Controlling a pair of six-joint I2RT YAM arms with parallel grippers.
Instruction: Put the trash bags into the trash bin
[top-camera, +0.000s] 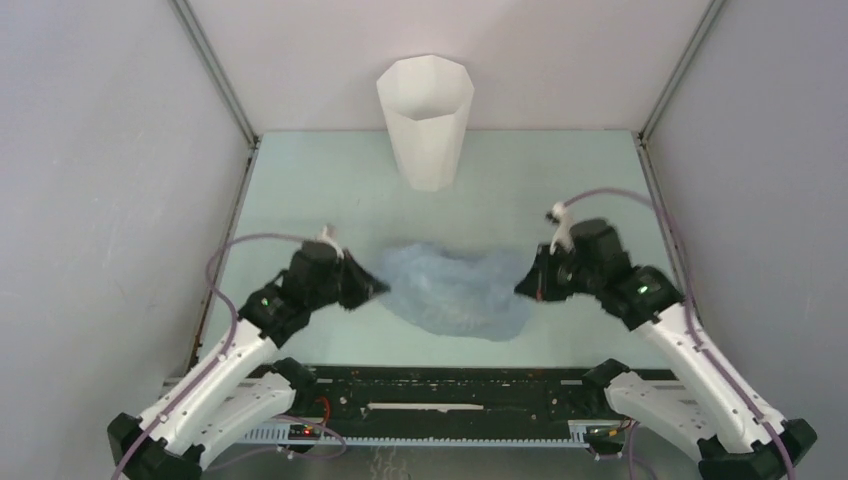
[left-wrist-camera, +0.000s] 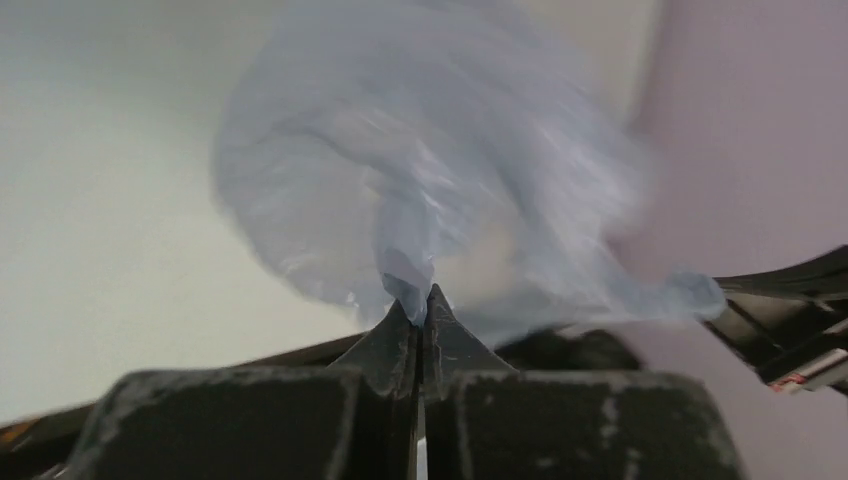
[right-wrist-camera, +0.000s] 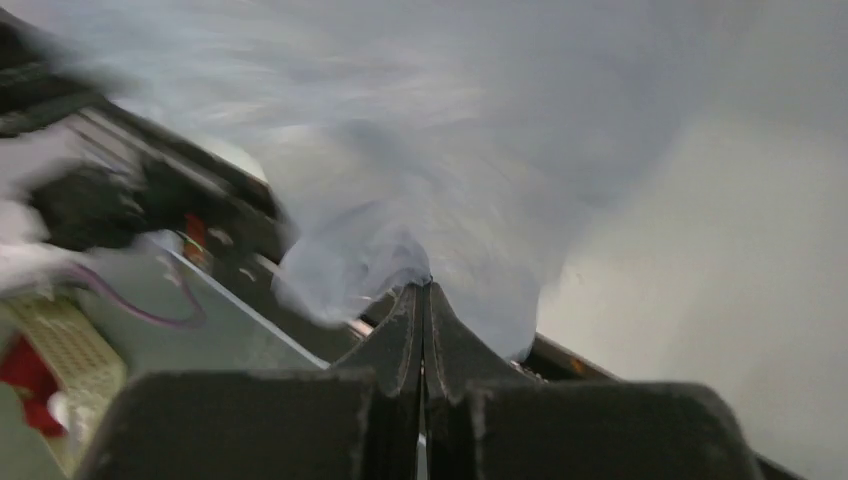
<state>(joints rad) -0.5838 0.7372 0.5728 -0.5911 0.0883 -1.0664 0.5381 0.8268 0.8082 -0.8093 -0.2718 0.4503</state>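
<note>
The trash bag (top-camera: 455, 292) hangs bunched over the middle of the table (top-camera: 330, 190), strung between both arms. I cannot tell whether its sagging belly touches the surface. The left gripper (top-camera: 372, 288) holds the bag's 9 o'clock edge, jaws closed on a gathered fold of film. The right gripper (top-camera: 524, 285) clamps the 3 o'clock edge likewise. I judge this two-sided hold keeps the limp film under control, since the bag spans wider than the trash bin (top-camera: 425, 120). The bin stands upright at 12 o'clock from the bag, well apart, rim open upward.
</note>
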